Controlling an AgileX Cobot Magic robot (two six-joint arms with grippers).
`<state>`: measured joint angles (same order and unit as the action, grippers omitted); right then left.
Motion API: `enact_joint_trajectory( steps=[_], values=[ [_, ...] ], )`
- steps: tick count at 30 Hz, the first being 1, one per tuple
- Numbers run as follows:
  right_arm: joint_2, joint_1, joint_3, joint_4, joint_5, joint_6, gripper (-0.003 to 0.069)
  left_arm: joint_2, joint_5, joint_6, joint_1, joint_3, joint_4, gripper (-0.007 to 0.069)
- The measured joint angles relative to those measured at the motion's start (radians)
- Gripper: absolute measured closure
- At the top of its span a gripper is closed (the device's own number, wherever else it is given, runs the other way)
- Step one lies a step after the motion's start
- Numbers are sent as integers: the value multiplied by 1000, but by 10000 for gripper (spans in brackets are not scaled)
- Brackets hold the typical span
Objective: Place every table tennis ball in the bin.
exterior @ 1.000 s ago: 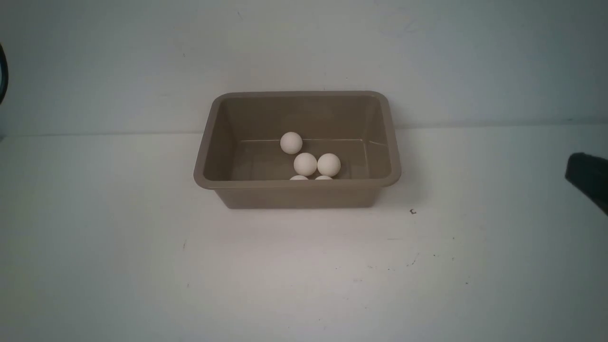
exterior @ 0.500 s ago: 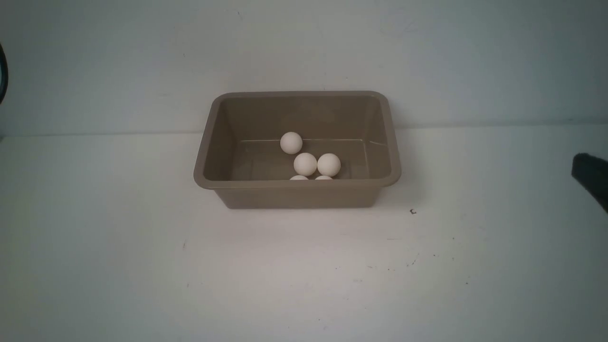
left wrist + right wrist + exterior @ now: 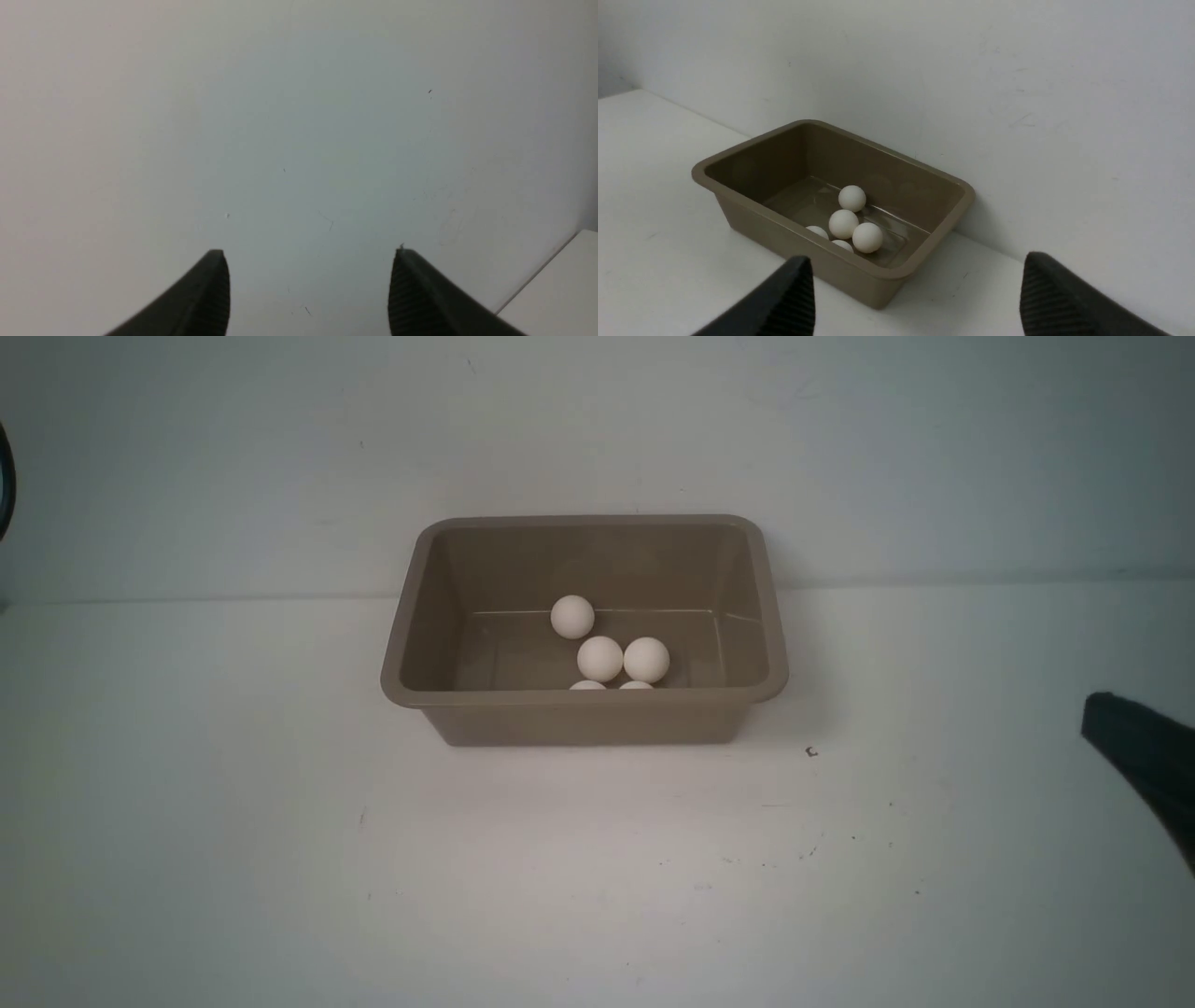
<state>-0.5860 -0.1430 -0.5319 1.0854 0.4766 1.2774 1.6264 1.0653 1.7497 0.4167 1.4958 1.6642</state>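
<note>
Front view: five white balls (image 3: 599,659) inside brown bin (image 3: 583,723) on white table (image 3: 280,849). Right gripper (image 3: 917,259) well right of bin, jaws wide apart. Left gripper (image 3: 309,254) facing wall (image 3: 280,116), jaws parted.

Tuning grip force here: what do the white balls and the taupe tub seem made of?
The small white-cream balls look like matte plastic: smooth, even, no glare. The grey-brown rectangular tub looks like moulded plastic, slightly glossy: rounded corners, flared rim, faint sheen on its floor.

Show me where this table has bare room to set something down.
Bare table in front of the bin and to its left; right of it, free up to the right gripper. Crowded: the bin's middle, where five balls cluster.
</note>
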Motion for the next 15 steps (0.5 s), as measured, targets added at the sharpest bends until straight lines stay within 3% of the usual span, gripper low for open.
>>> enact_joint_trajectory(
  steps=[8, 15],
  values=[
    [0, 0, 3, -12, 97, 4, 155, -3, 0, 0, 0, 0, 0, 220],
    [0, 0, 96, 21, 53, 1, 155, -4, 1, 0, 0, 0, 0, 220]
  ],
)
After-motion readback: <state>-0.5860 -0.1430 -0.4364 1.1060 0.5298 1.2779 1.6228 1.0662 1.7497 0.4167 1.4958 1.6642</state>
